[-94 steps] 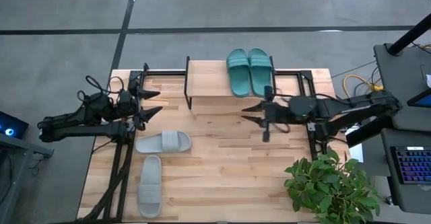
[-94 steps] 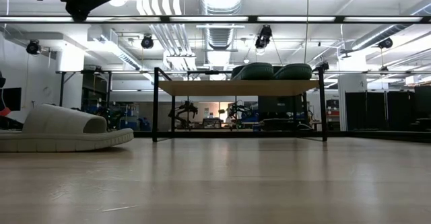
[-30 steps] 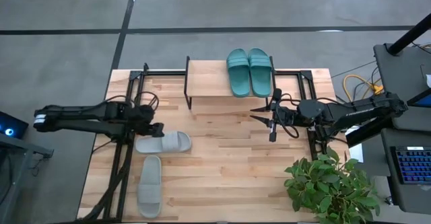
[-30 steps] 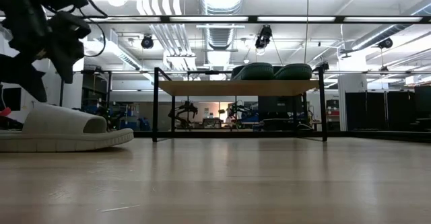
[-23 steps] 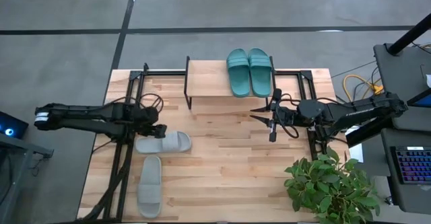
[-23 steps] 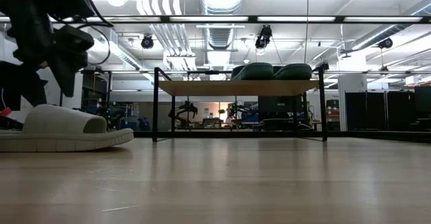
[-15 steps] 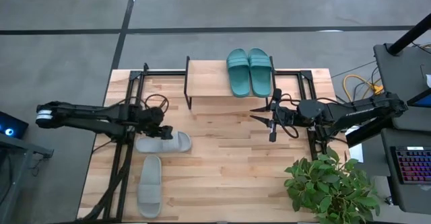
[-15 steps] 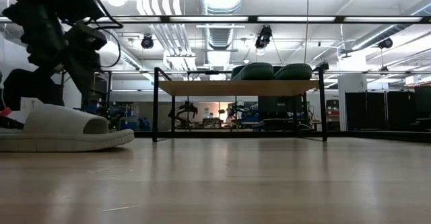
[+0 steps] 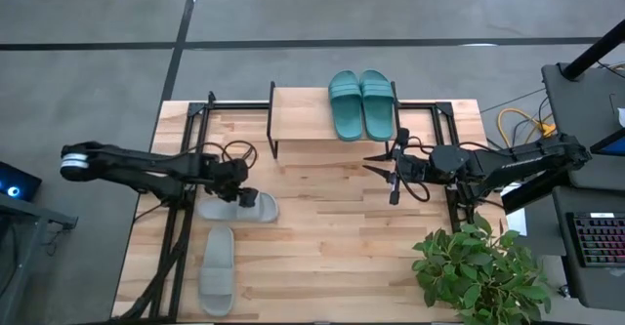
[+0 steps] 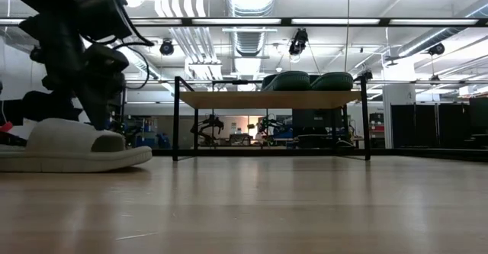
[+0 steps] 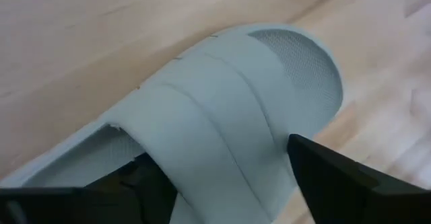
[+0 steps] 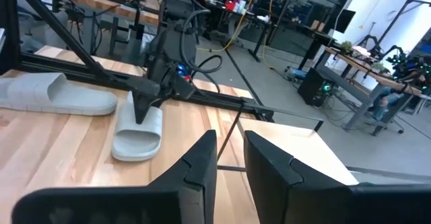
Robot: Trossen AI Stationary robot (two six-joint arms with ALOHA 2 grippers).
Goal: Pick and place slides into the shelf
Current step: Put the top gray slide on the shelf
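Left gripper [image 9: 246,197] has come in over the nearer grey slide [image 9: 237,208] since a second ago, fingers apart astride its ribbed strap.

That slide lies on the table [image 9: 322,237] in front of the shelf [image 9: 303,120]; the second grey slide [image 9: 217,270] lies farther from the shelf. The teal pair [image 9: 360,102] sits on the shelf's top. Right gripper [image 9: 383,168] hangs before the shelf, fingers nearly together, holding nothing. No readable writing shows.

Shelf [image 9: 298,120] bare left of teal slides [image 9: 362,103].
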